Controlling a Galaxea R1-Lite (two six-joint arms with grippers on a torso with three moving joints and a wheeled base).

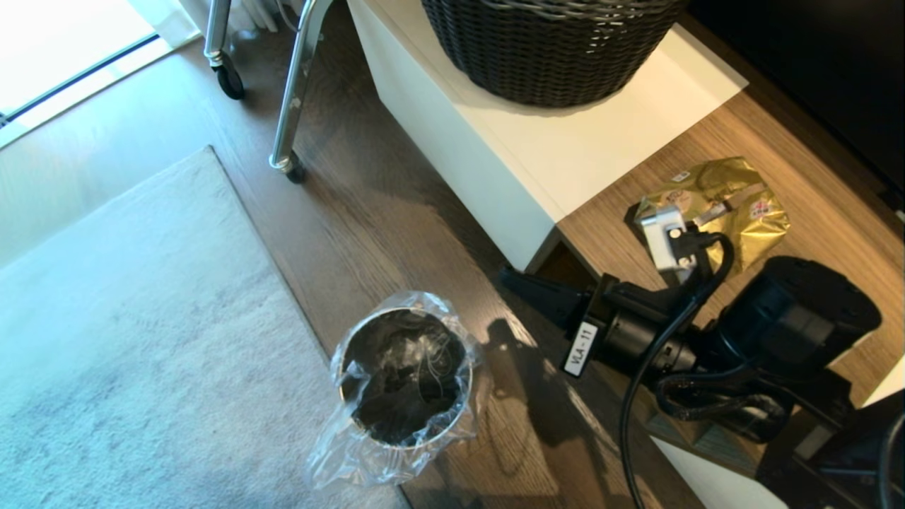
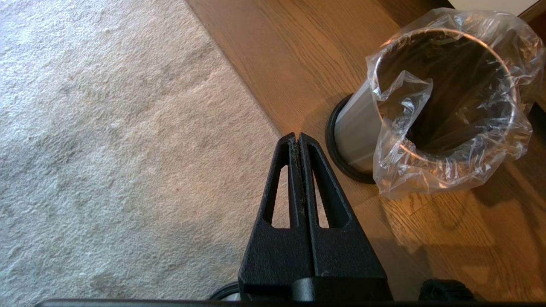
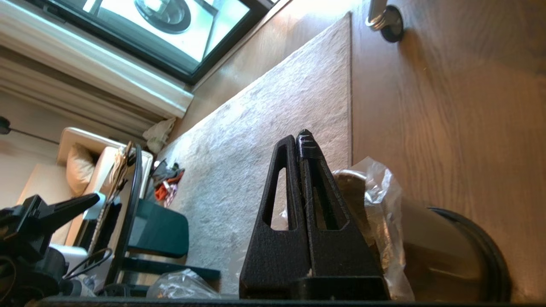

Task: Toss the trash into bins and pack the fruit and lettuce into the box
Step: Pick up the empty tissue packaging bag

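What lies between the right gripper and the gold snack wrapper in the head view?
The right arm's wrist with its white camera block; right gripper points away from the gold snack wrapper.

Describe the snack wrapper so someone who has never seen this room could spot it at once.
Find the dark woven basket on the white cabinet. On the low wooden surface beside that cabinet lies the snack wrapper, just beyond the robot's right arm. It is crinkled, shiny gold-yellow with small printed labels, the only loose item there.
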